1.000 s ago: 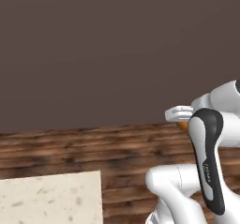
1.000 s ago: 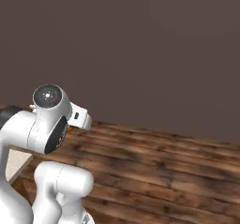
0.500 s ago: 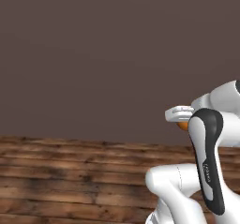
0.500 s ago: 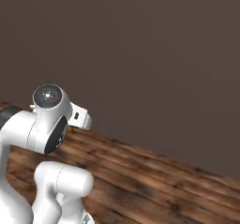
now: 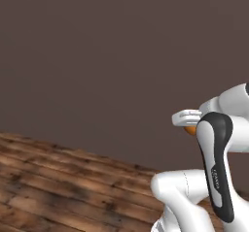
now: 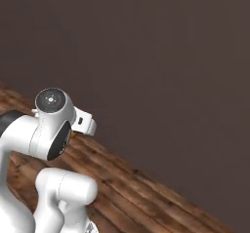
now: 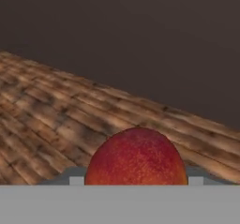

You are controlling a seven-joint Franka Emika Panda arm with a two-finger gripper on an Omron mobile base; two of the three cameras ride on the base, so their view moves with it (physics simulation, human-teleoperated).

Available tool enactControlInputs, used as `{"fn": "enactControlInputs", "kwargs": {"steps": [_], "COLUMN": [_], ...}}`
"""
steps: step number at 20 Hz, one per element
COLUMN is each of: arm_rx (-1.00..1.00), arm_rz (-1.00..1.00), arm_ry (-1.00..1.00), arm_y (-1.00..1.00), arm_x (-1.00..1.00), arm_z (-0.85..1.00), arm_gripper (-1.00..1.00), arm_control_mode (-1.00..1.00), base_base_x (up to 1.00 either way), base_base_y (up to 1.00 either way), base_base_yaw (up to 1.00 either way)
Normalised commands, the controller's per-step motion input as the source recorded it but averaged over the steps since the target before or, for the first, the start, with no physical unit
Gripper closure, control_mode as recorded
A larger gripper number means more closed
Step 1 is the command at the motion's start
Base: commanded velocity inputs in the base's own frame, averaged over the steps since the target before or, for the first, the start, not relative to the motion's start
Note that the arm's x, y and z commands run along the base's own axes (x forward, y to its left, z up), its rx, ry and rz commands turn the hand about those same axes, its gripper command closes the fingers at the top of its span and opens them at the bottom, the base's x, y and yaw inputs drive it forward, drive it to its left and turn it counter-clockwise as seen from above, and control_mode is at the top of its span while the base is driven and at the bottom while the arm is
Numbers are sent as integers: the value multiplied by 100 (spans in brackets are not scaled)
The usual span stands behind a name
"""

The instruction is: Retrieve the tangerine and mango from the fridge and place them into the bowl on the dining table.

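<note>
A red-orange mango (image 7: 136, 157) sits between the fingers of my gripper (image 7: 136, 180), which is shut on it, in the hand view. In the left base view the gripper (image 5: 186, 119) is held high beside the arm, with an orange sliver of the mango (image 5: 190, 129) showing under it. From the right base view the gripper (image 6: 85, 123) juts out past the wrist joint. The tangerine, fridge, bowl and dining table are out of view.
A plain dark brown wall (image 5: 107, 56) spans the scene ahead. Wooden plank floor (image 5: 58, 187) runs below it, slanting across the floor (image 6: 146, 193) in the right base view. The arm's white links (image 5: 194, 197) fill the lower corner.
The whole picture has shifted as the base turned: a beige counter corner left the left base view and the floor line now slants. The arm keeps its pose with the mango.
</note>
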Motion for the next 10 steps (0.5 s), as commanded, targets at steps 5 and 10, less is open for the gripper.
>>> {"fn": "enactControlInputs", "kwargs": {"steps": [5,10], "arm_rx": [0,0], "arm_rz": [0,0], "arm_ry": [0,0], "arm_y": [0,0], "arm_x": [0,0], "arm_z": [0,0], "arm_gripper": [100,100], "arm_control_mode": [100,100], "base_base_x": [99,97], "base_base_y": [12,14], "base_base_yaw": [49,50]}}
